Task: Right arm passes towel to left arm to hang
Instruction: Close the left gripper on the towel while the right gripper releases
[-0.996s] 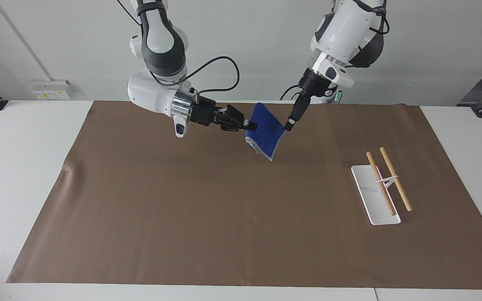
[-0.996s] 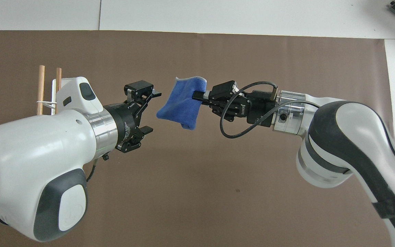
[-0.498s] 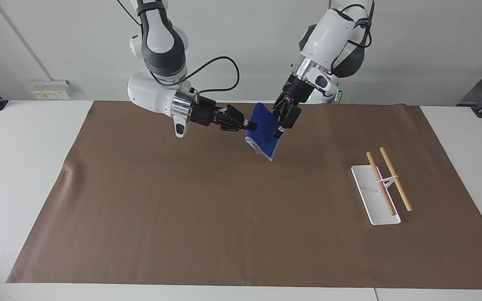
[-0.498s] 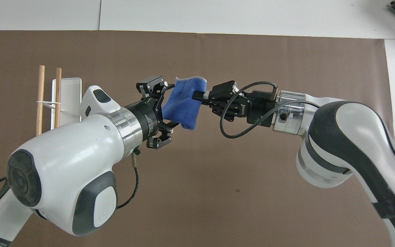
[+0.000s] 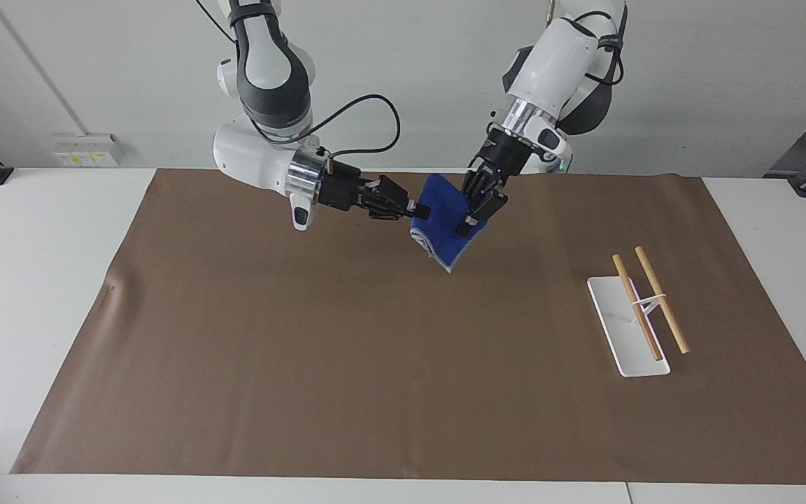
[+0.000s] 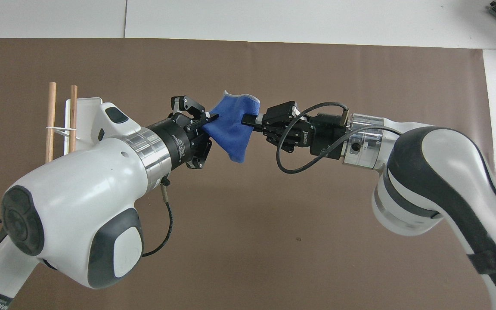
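The small bright-blue terry towel hangs in the air over the brown sheet covering the white counter, gripped from both ends. The right arm's black claw is pinched on one edge of it, and the left arm's black claw is pinched on the other edge. Toward the left arm's end, a white rack with two wooden rods stands well apart.
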Motion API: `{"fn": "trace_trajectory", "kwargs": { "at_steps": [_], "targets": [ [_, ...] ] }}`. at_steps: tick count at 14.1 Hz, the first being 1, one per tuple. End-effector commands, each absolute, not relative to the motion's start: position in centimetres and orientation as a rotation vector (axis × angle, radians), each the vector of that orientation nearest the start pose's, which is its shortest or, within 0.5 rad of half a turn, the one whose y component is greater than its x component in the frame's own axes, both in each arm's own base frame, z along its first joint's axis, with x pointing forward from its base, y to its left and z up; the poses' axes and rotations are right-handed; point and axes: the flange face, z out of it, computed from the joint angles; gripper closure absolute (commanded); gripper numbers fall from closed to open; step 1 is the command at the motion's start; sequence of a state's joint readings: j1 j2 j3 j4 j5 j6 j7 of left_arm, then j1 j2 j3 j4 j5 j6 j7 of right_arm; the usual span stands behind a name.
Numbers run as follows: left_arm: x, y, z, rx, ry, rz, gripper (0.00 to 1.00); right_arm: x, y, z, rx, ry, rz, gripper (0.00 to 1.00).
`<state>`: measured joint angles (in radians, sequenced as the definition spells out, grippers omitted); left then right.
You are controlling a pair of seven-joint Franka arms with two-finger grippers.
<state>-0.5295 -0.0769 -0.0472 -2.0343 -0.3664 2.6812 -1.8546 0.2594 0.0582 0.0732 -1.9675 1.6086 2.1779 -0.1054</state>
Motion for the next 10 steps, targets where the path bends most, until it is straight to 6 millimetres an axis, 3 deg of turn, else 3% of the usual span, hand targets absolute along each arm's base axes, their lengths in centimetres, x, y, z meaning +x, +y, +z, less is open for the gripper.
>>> {"fn": "trace_trajectory", "kwargs": {
  "at_steps": [1,3,4,5,6,8,9,10],
  "targets": [
    [49.5,-30.5,55.8,1.671,1.674,-0.013,1.00,55.1,22.7,49.4,-1.711,0.485,0.024,1.00],
    [49.5,-30.5,55.7,1.677,1.668,-0.008,1.00,55.2,22.6,49.3,-1.714,0.498,0.018,0.99],
    [49.6,-30.4,55.7,1.680,1.665,-0.002,1.00,55.2,22.6,49.2,-1.721,0.497,0.019,0.66],
    [50.3,-29.3,55.8,1.658,1.677,0.016,1.00,55.3,22.4,49.1,-1.726,0.509,0.016,0.05],
    [50.8,-28.5,55.9,1.636,1.685,0.030,1.00,55.4,22.2,49.1,-1.733,0.528,-0.002,0.00],
    [51.3,-27.7,55.8,1.614,1.694,0.045,1.00,55.5,22.4,48.6,-1.839,0.500,-0.050,0.00],
    [52.2,-26.2,55.6,1.586,1.713,0.067,1.00,55.8,22.0,48.4,-1.916,0.480,-0.091,0.00],
    [53.1,-25.7,54.5,1.564,1.726,0.086,1.00,56.0,21.6,48.2,-1.993,0.466,-0.124,0.00]
  ]
}}
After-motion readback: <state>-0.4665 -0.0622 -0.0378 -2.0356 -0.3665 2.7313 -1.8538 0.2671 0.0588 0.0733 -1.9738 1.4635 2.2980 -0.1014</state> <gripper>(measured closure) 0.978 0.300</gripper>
